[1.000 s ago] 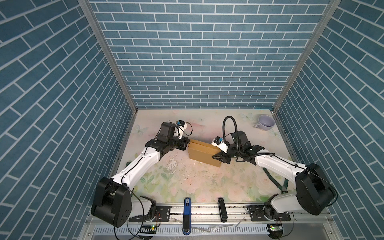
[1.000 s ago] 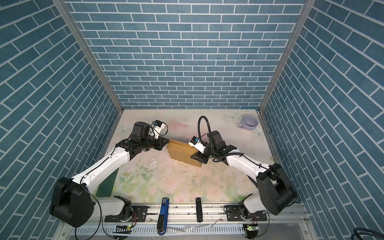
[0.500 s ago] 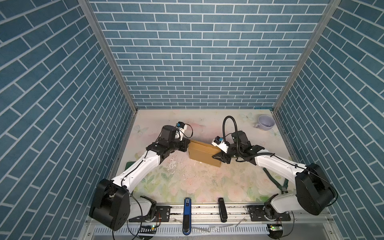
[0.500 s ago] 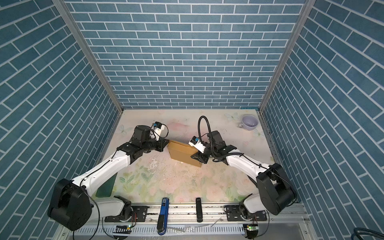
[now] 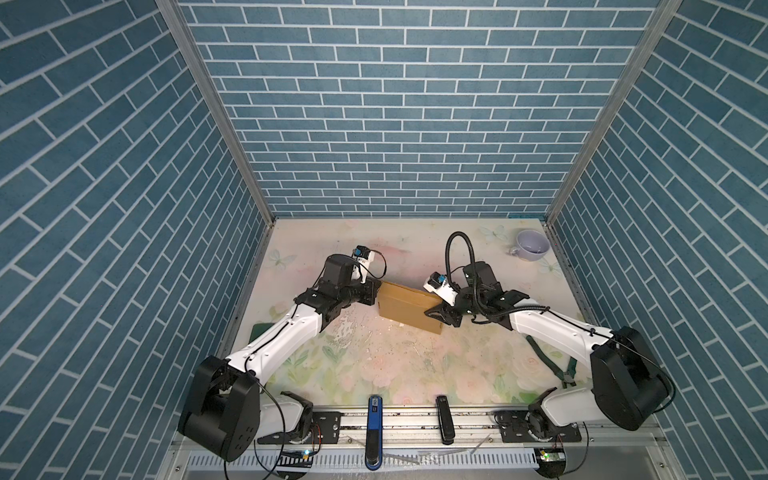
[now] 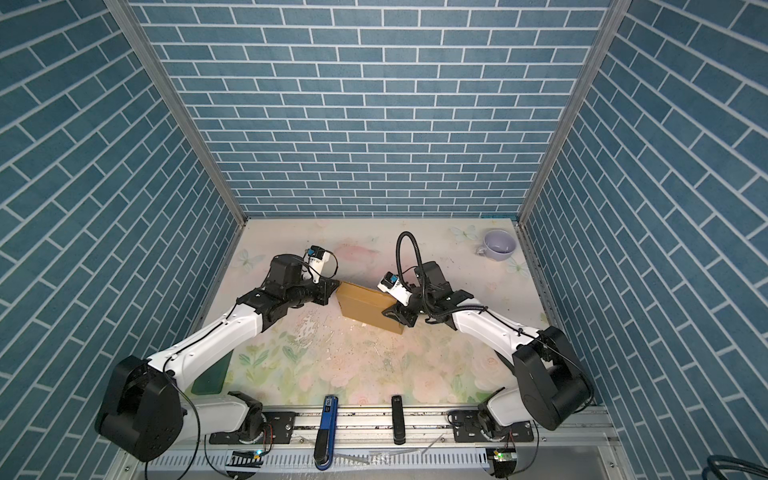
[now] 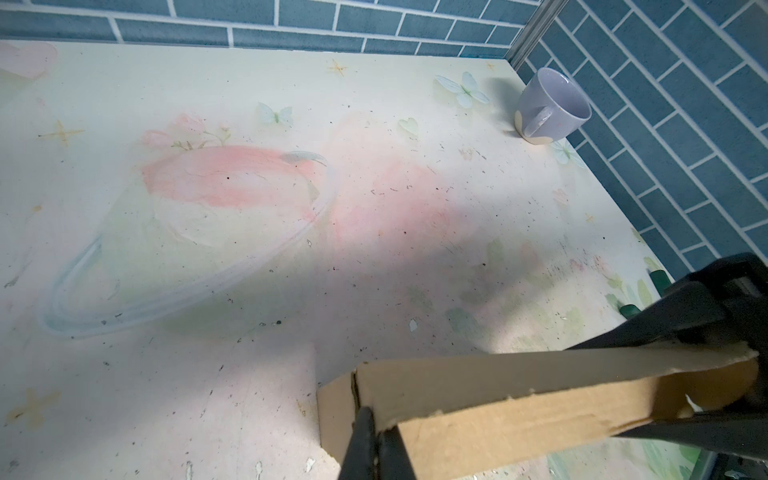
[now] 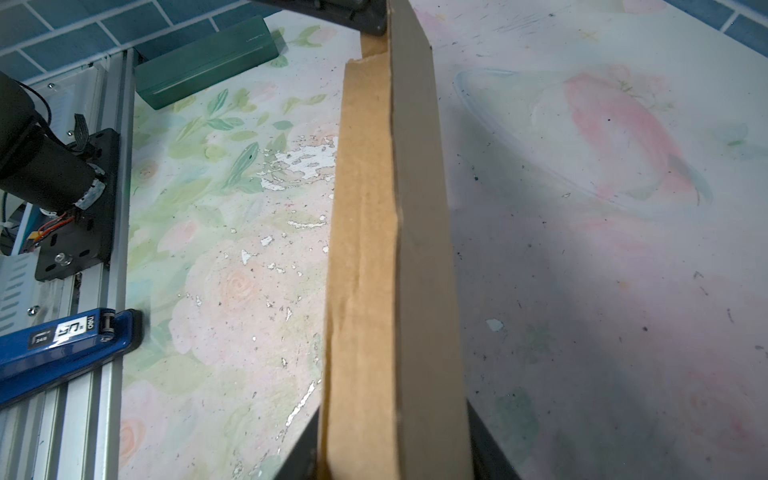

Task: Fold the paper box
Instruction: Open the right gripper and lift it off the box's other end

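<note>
Your left arm (image 5: 286,332): stretched forward and inward, wrist low over the table.
Your left gripper (image 5: 376,291): jaws pinched tight on a thin edge of the paper box (image 5: 405,304).
Your right arm (image 5: 544,329): reaching inward, forearm low.
Your right gripper (image 5: 434,316): jaws part-spread, clamping the opposite end of the paper box.

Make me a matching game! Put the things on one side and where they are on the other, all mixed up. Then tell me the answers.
Things:
1. paper box
2. lilac mug
3. green case
4. blue tool

Places:
A. on the front rail
B. middle of the table
C. far right corner of the table
D. left edge of the table

Pairs: 1-B, 2-C, 3-D, 4-A
</note>
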Available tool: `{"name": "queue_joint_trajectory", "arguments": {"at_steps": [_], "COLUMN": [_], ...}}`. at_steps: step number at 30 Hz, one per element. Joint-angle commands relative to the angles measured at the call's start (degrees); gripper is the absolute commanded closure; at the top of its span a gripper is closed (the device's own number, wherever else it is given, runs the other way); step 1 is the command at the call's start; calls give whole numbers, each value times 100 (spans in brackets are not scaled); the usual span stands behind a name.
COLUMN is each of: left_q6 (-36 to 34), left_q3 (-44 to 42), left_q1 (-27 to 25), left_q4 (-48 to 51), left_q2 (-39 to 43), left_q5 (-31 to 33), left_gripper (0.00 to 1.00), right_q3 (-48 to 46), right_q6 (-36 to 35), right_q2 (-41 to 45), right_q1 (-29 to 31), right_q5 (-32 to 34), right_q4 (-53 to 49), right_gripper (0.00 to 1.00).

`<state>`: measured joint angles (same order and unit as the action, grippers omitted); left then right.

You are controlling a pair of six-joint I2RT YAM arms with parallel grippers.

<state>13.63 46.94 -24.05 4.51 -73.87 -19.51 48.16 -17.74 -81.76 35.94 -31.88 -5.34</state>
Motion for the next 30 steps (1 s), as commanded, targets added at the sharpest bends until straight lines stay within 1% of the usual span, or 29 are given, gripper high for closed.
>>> {"name": "queue_joint_trajectory", "arguments": {"at_steps": [1, 9, 14, 22, 30], "left_q6": [51, 127, 162, 188, 197], "left_q3": [-160, -243, -261, -289, -322], "left_q1": [-123, -126, -124, -160, -164], "left_q4": [16, -91, -109, -135, -109], "left_q2": [-37, -30, -5, 30, 130], "left_q5": [-145, -96, -53, 26, 87], "left_gripper": [93, 94, 94, 95, 95], "right_q3": [194, 167, 169, 243, 246], "right_q6": [-63, 18, 32, 67, 366], "right_q2": [142, 291, 400, 714, 1274], "right_q1": [36, 35, 30, 35, 38], "right_q5": [13, 33, 15, -44, -67], "right_q4": [112, 131, 87, -76, 37], "right_gripper": [55, 46, 43, 41, 41]}}
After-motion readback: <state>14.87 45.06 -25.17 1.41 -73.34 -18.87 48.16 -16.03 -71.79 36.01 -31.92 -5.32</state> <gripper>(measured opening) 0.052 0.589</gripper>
